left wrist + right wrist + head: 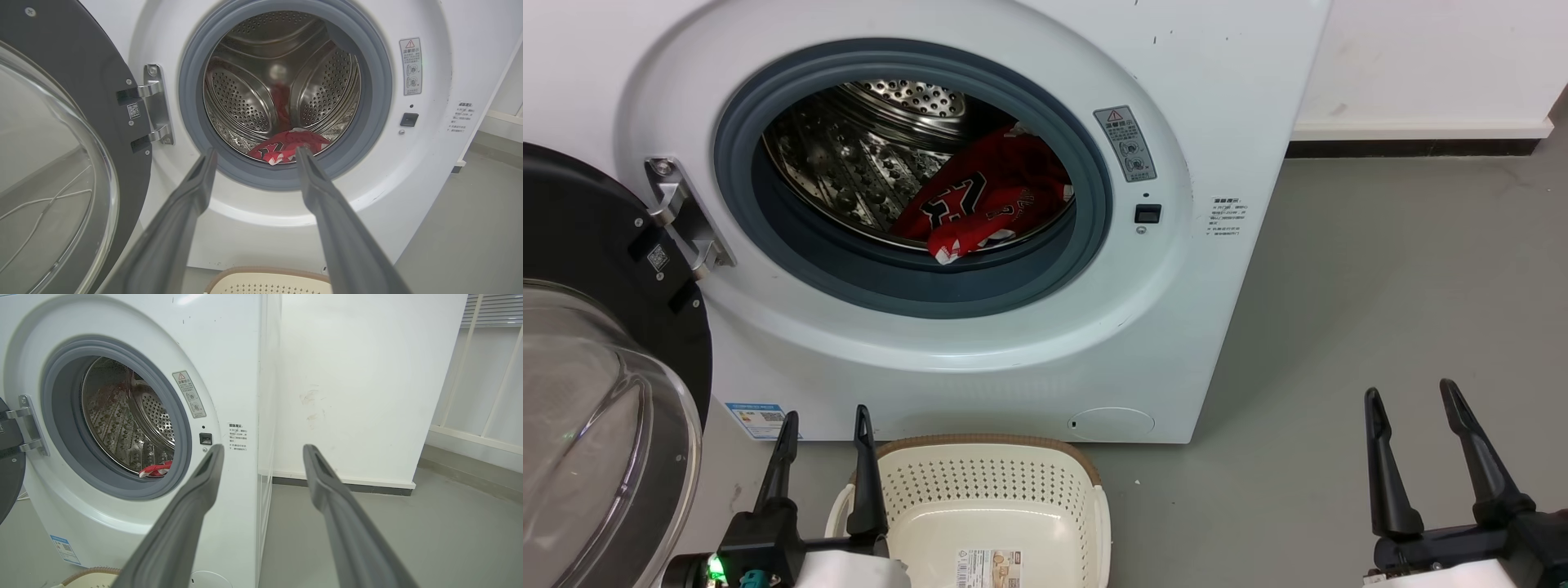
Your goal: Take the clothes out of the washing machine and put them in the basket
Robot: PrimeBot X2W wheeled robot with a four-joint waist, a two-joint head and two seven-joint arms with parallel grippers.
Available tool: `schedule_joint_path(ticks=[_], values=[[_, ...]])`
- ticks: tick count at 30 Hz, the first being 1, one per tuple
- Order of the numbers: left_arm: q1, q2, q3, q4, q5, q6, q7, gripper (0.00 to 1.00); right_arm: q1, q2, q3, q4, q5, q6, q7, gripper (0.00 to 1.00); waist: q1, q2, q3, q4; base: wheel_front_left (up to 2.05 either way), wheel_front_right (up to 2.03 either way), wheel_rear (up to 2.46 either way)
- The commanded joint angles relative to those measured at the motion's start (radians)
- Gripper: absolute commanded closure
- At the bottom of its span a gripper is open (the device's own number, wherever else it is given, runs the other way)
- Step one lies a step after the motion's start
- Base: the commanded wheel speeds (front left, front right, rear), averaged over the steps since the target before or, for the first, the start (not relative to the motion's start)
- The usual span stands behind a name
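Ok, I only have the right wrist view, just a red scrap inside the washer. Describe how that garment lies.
Observer: The head view shows the red jersey bunched at the lower right of the drum, black numerals showing, its lowest corner at the front lip.
Operator: Give me the left gripper's position.
Observer: The left gripper is open, low in front of the washing machine, over the left edge of the basket as the head view has it.
Operator: Report what's in the basket.
Observer: No clothing in it; a paper label shows on its bare base.
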Motion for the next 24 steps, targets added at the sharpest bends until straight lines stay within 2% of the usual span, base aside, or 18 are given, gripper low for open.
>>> schedule_joint_path(ticks=[1,7,15,24], values=[[0.006,0.000,0.002,0.002,0.002,0.004,-0.003,0.00,0.007,-0.002,0.002,0.001,0.005,0.000,-0.003,0.00,0.0000,0.0000,0.000,-0.001,0.00,0.00,0.00],[-0.023,0.000,0.006,0.025,0.006,-0.003,-0.003,0.00,-0.002,-0.002,0.008,0.000,0.005,0.000,-0.003,0.00,0.0000,0.0000,0.007,-0.008,0.00,0.00,0.00],[-0.158,0.004,0.052,0.093,0.040,-0.064,-0.003,0.00,-0.037,-0.002,0.021,-0.011,0.007,0.000,-0.003,0.00,0.0000,0.0000,0.057,-0.042,0.00,0.00,0.00],[-0.424,0.074,0.124,0.249,0.064,-0.126,-0.003,0.00,-0.116,-0.001,0.028,-0.028,0.014,0.000,-0.003,0.00,0.0000,0.0000,0.181,-0.107,0.00,0.00,0.00]])
